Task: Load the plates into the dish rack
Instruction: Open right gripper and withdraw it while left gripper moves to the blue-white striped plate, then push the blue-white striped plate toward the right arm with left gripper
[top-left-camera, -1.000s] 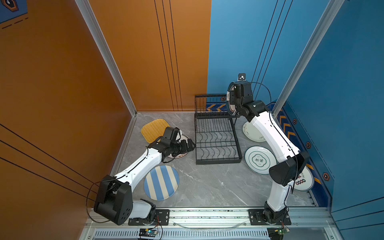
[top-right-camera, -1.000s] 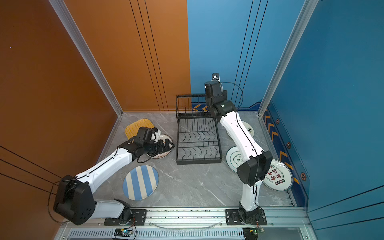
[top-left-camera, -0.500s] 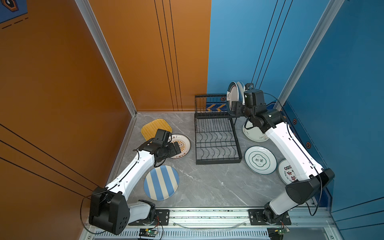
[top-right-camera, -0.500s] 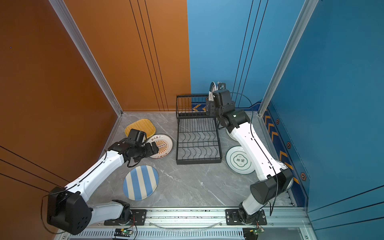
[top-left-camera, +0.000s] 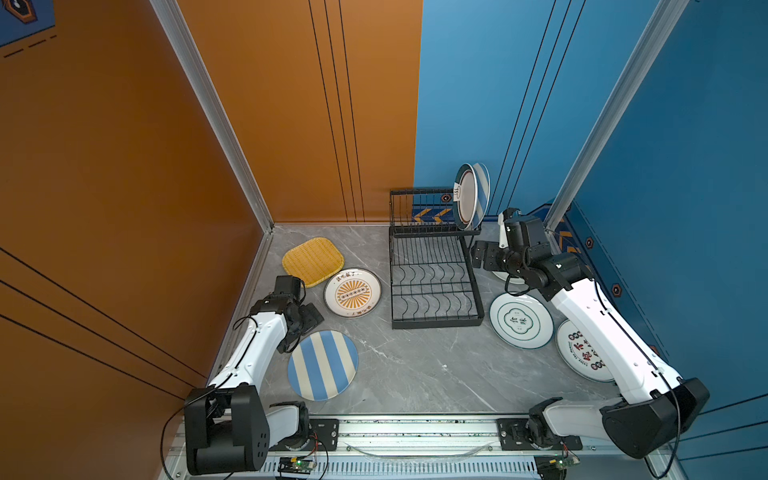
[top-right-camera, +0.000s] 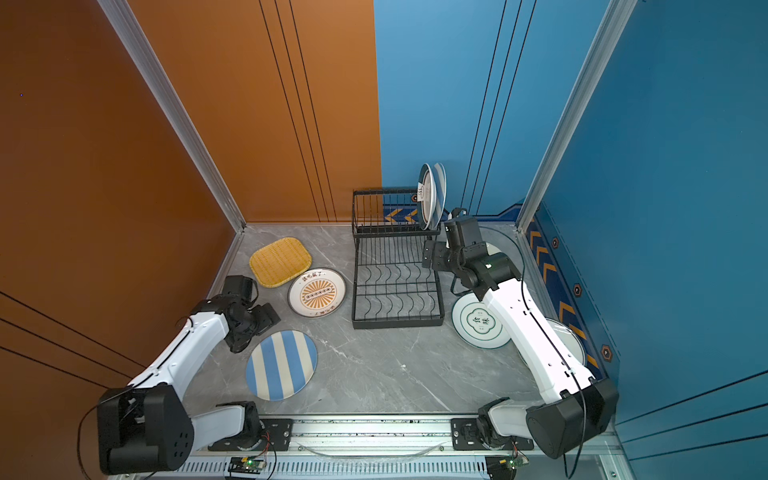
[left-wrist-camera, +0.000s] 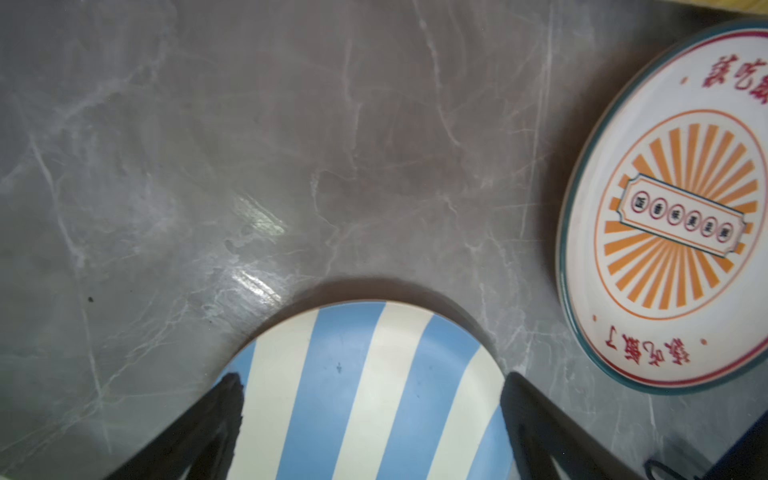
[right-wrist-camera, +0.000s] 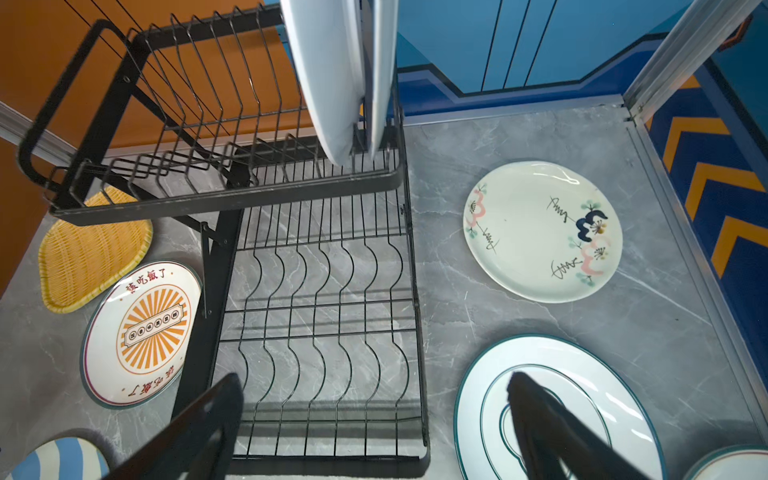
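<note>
Fig.: L gripper (left-wrist-camera: 372, 380) fingers apart, at striped plate (left-wrist-camera: 399, 340) edge. R gripper (right-wrist-camera: 374, 379) fingers apart, empty, beside dish rack (right-wrist-camera: 249, 197) (two plates (right-wrist-camera: 332, 83) upright inside).

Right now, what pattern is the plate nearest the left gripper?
Plate: blue and cream stripes; left wrist view.

My two arms
I see my left arm (top-left-camera: 257, 351) and right arm (top-left-camera: 602, 330): white tubes, black joints, thin black cables.
</note>
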